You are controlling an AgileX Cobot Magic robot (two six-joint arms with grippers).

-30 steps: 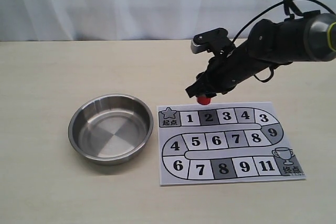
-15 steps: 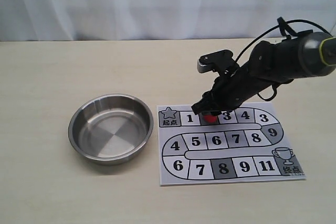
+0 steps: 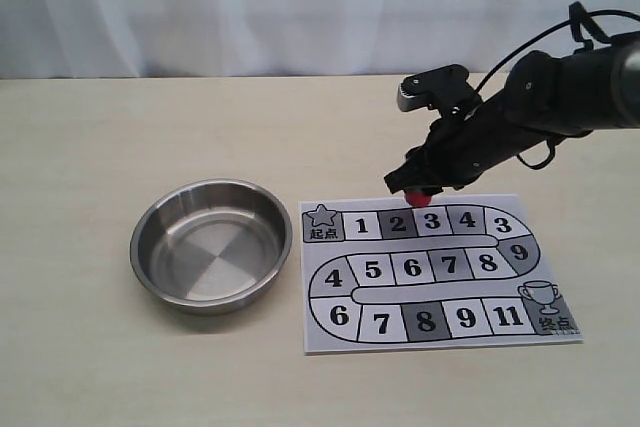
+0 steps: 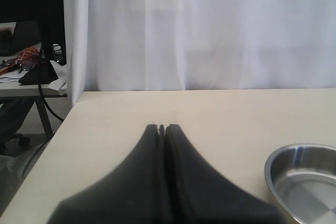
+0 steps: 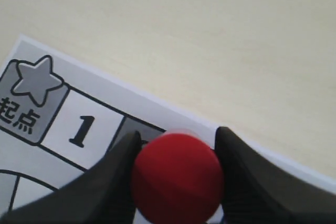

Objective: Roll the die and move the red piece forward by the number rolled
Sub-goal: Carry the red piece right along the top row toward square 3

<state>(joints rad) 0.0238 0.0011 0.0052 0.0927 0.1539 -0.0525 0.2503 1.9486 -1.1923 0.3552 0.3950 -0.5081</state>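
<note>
The red piece [image 3: 427, 192] is held between the fingers of my right gripper [image 3: 424, 187], just over the far edge of the numbered paper board [image 3: 440, 293] near squares 2 and 3. In the right wrist view the red piece [image 5: 176, 177] fills the gap of the right gripper [image 5: 178, 137], above the dark square beside square 1. Whether it touches the paper cannot be told. My left gripper [image 4: 161, 128] is shut with nothing in it, over bare table. The die is not in view; the steel bowl [image 3: 212, 257] looks empty.
The steel bowl [image 4: 304, 182] stands left of the board, close to its edge. A white curtain [image 3: 300, 7] hangs behind the table. The left wrist view shows the table's side edge [image 4: 52, 140] with a drop to the floor.
The right gripper dipped with the red piece onto the board near square 2, then rose and shifted right and back toward the board's far edge. The bowl and board stayed put.
</note>
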